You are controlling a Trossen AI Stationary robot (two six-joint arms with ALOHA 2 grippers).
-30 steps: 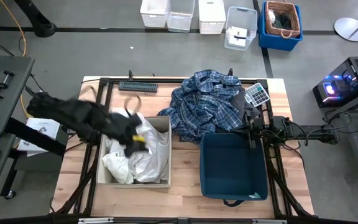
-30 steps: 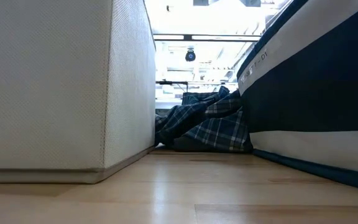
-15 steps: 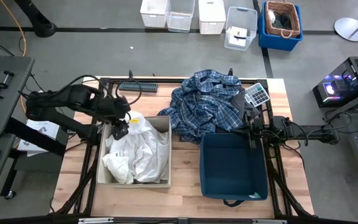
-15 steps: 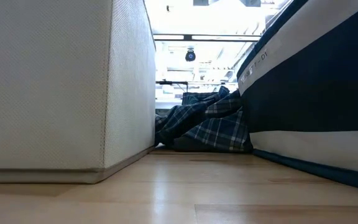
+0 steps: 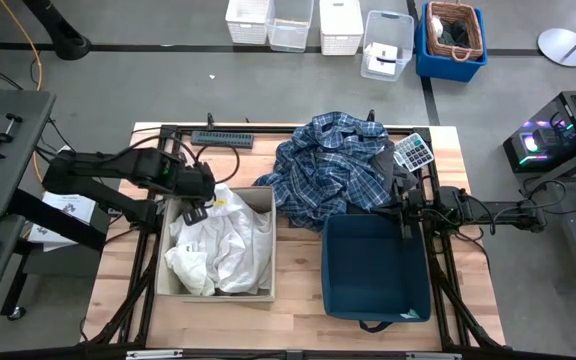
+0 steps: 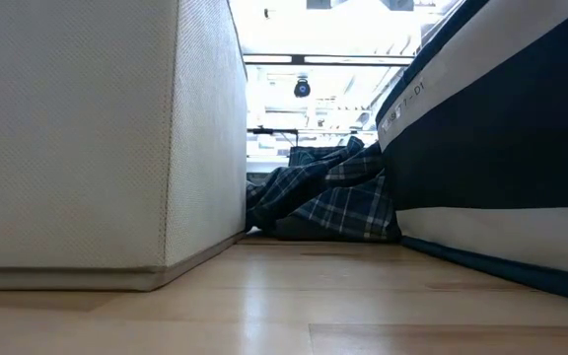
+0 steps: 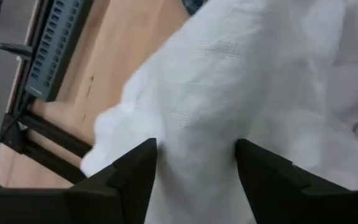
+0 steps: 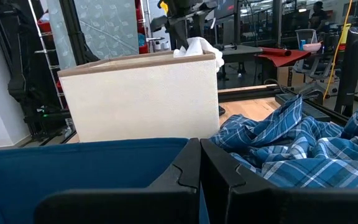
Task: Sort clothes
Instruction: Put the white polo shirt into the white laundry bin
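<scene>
A white garment [image 5: 218, 245] lies crumpled in the beige bin [image 5: 264, 200], and a hump of it [image 8: 194, 46] rises above the bin's far-left corner. My left gripper [image 5: 196, 192] is open just above that hump, with one finger [image 7: 135, 177] on either side of it. The blue-and-white plaid shirt [image 5: 333, 170] lies heaped on the table's far middle, and dark cloth [image 5: 396, 172] shows at its right edge. My right gripper [image 8: 201, 168] is shut and empty at the far rim of the navy bin [image 5: 376, 270]. No beige-tan garment shows. My left gripper points down over the white garment's raised hump [image 7: 197, 124], with its fingers apart on either side. I cannot tell whether they touch the cloth.
A calculator [image 5: 413, 151] lies at the far right of the table and a dark strip [image 5: 221, 140] at the far left. The two bins stand side by side at the near half. Bare wood shows between them [image 6: 294, 286].
My left gripper has drawn back from over the middle of the beige bin toward its far-left corner and stopped there. The white garment now lies uncovered in the bin, with a hump of it raised at that corner.
</scene>
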